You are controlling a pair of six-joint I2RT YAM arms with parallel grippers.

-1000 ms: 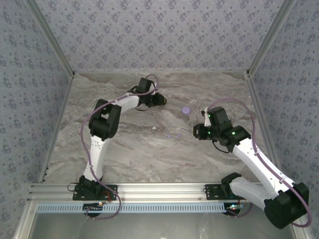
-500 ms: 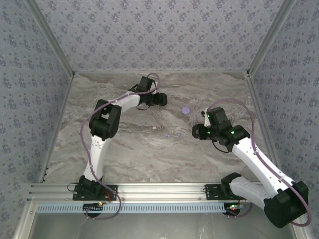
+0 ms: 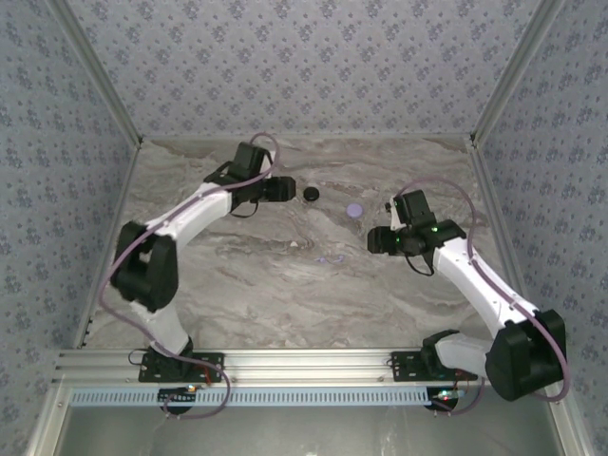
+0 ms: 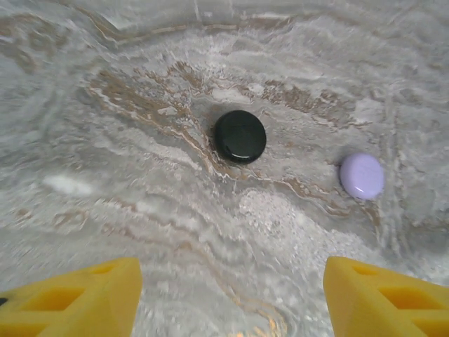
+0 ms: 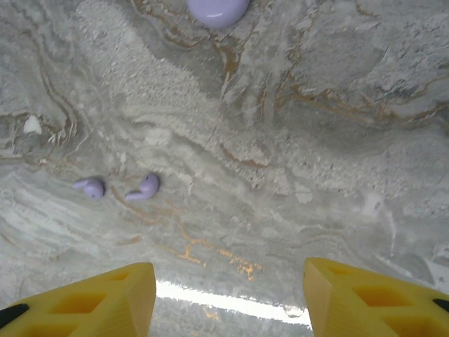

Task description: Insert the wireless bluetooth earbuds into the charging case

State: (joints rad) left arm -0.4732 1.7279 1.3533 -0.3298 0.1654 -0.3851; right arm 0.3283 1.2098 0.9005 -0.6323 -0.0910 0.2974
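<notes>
In the top external view the left gripper [image 3: 288, 190] sits in the upper middle of the frame, above the marbled table [image 3: 237, 285]. Just to its right lies the black case [image 3: 311, 194], a small round puck, apart from the gripper. In the left wrist view this gripper [image 4: 231, 302] is released: its yellow fingers [image 4: 77, 295] stand wide apart in the two lower corners with bare marble between them. The black case [image 4: 239, 136] lies at centre frame and the lilac case [image 4: 362, 175] right of it, the two pucks well apart.

The right gripper [image 3: 376, 244] is right of centre in the top view, below and to the right of the lilac case [image 3: 354, 210]. In the right wrist view it [image 5: 228, 295] is also released, holding nothing, its yellow tips in the lower corners. The lilac earbuds [image 5: 144, 187] lie side by side on the marble at centre left of that frame, near each other but not touching, outside any case; the lilac case [image 5: 217, 8] is cut by the top edge. A white speck [image 5: 31, 125] lies at the left edge. From above, the earbuds [image 3: 337, 257] show as faint marks near frame centre.

Both pucks look closed and smooth; whether either lid carries a brand or writing cannot be told.
</notes>
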